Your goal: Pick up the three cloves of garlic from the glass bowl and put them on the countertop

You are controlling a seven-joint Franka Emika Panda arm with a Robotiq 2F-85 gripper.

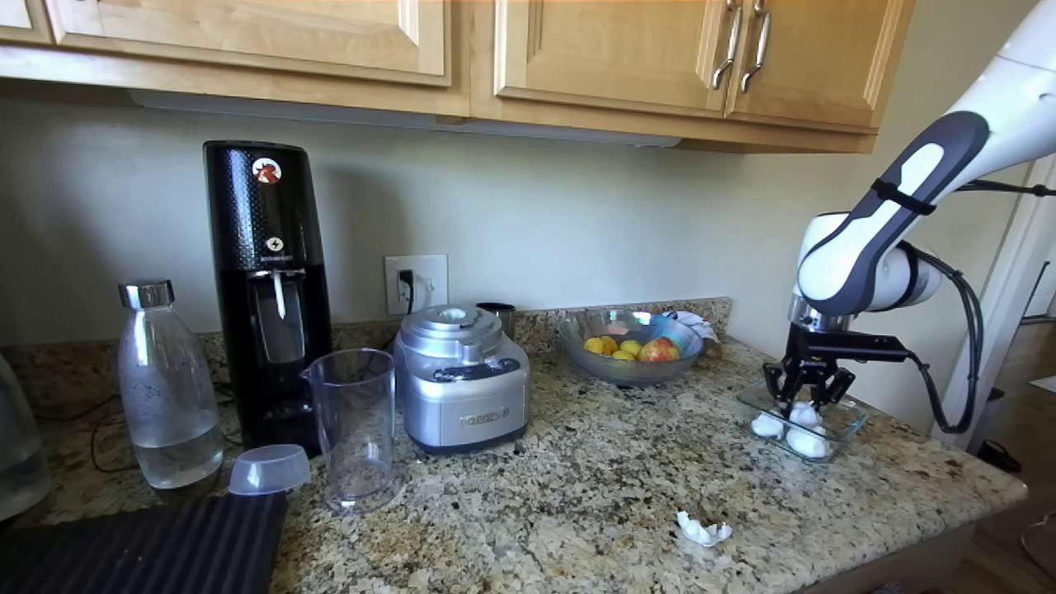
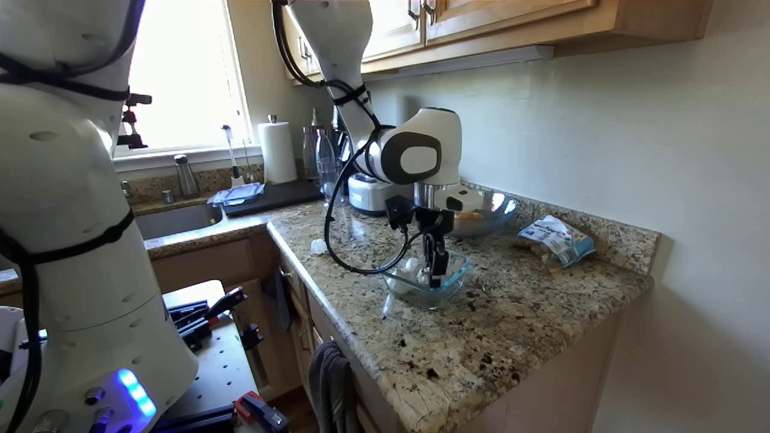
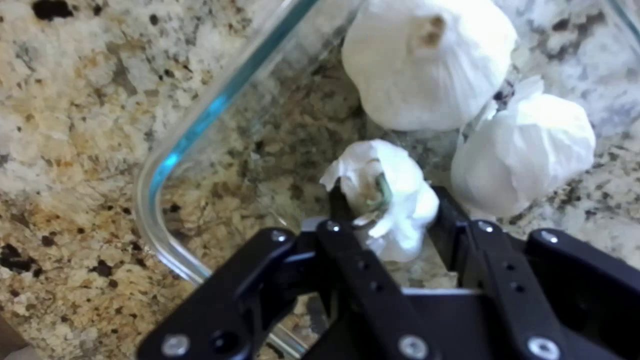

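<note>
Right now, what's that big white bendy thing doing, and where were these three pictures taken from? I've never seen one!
That's a robot arm: it bends at joints, a bit like yours. At its end is a black gripper, which pinches like your thumb and finger. Two pictures come from cameras standing apart from the robot. The close-up comes from a camera on its wrist. On the speckled countertop you can see a small glass bowl, a bigger bowl with fruit in it, and a silver kitchen machine. In the close-up, the gripper is closed on one garlic bulb; I can't tell whether that bulb touches the bottom. Two others, a brown-tipped bulb and a plain white bulb, lie in the small glass bowl beside it.
</note>
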